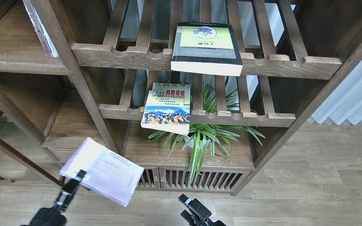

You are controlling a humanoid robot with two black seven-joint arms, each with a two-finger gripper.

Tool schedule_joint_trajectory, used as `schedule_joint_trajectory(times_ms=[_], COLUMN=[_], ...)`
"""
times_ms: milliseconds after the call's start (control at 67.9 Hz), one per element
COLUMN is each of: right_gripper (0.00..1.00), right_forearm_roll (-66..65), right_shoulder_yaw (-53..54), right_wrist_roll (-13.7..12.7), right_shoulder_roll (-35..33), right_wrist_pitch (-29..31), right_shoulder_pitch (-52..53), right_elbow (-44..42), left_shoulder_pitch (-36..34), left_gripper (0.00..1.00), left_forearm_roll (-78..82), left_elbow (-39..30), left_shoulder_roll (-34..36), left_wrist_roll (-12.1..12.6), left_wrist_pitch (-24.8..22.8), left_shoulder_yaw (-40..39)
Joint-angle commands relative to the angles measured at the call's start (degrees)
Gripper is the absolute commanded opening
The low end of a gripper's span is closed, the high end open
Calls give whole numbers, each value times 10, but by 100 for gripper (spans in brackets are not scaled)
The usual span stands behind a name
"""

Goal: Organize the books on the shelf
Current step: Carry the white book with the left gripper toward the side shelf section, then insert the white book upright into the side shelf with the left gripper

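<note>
So the left tool (79,174) was clamped on the near-left edge of the pale lavender book (105,171), holding it up in the air, tilted, in front of the lower left part of the bookcase. It was hanging over the floor, just ahead of the solid dark-brown shelf (74,125) in the left bay, not resting on it. The right tool (189,205) was down at the bottom edge with nothing in it; couldn't really tell whether its fingers were apart or together from that angle. The thick yellow-and-grey book (206,47) lay flat on the upper slatted rack (121,58), sticking out over the front rail. The "300" book (167,108) sat on the lower slatted rack (247,118), also overhanging its rail. A spider plant (206,138) stood under it in a white pot
</note>
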Motion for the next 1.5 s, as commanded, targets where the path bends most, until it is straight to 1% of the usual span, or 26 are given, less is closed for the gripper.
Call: schedule_joint_trajectory(times_ms=[0, 132, 147, 191, 324, 471, 648, 736, 795, 810, 824, 868, 883, 898, 986, 1045, 1163, 1325, 1384, 1442, 1487], right_gripper=[99, 99, 99, 99, 99, 99, 99, 99, 99, 99, 99, 99, 99, 99, 99, 99, 99, 99, 99, 99, 99], right_forearm_roll=[0, 0, 0, 0, 0, 0, -1, -1, -1, -1, -1, -1, -1, -1, -1, -1, -1, -1, -1, -1, -1], right_shoulder_yaw=[0, 0, 0, 0, 0, 0, 0, 0, 0, 0, -1, -2, -2, -3, -3, -3, -1, -1, -1, -1, -1], right_wrist_roll=[0, 0, 0, 0, 0, 0, 0, 0, 0, 0, 0, 0, 0, 0, 0, 0, 0, 0, 0, 0, 0], right_shoulder_roll=[0, 0, 0, 0, 0, 0, 0, 0, 0, 0, 0, 0, 0, 0, 0, 0, 0, 0, 0, 0, 0], right_wrist_pitch=[0, 0, 0, 0, 0, 0, 0, 0, 0, 0, 0, 0, 0, 0, 0, 0, 0, 0, 0, 0, 0], right_shoulder_pitch=[1, 0, 0, 0, -1, -3, -3, -4, -4, -4, -4, -4, -3, -3, -3, -3, -5, -7, -7, -7, -7], right_elbow=[-1, -2, -2, -2, -2, -3, -4, -6, -7, -7, -7, -8, -8, -7, -7, -7, -8, -8, -7, -7, -7], left_shoulder_pitch=[23, 56, 68, 78, 104, 125, 125, 119, 110, 104, 91, 75, 72, 66, 51, 42, 28, 1, -18, -48, -81], left_gripper=[8, 7, 8, 8, 8, 8, 7, 6, 6, 6, 6, 6, 6, 6, 6, 6, 6, 6, 6, 6, 6], left_forearm_roll=[0, 0, 0, 0, -1, -1, -2, -2, -1, -1, 0, 0, 0, 0, 0, 1, 2, 6, 13, 27, 50], left_elbow=[-33, -94, -111, -122, -129, -130, -130, -130, -129, -129, -125, -121, -121, -120, -120, -119, -114, -99, -87, -70, -48], left_shoulder_roll=[20, 43, 49, 53, 55, 55, 62, 71, 72, 72, 72, 72, 72, 73, 76, 80, 98, 136, 147, 153, 154], left_wrist_roll=[19, 39, 47, 54, 69, 75, 78, 91, 111, 118, 136, 155, 158, 167, 188, 198, 210, 212, 218, 231, 251], left_wrist_pitch=[0, 0, 0, 0, 0, 0, 0, 0, 0, 0, 0, 0, 0, 0, 0, 0, 0, 0, 0, 0, 0], left_shoulder_yaw=[-60, -112, -129, -148, -210, -288, -360, -385, -406, -410, -415, -421, -422, -425, -431, -436, -461, -482, -487, -490, -490])
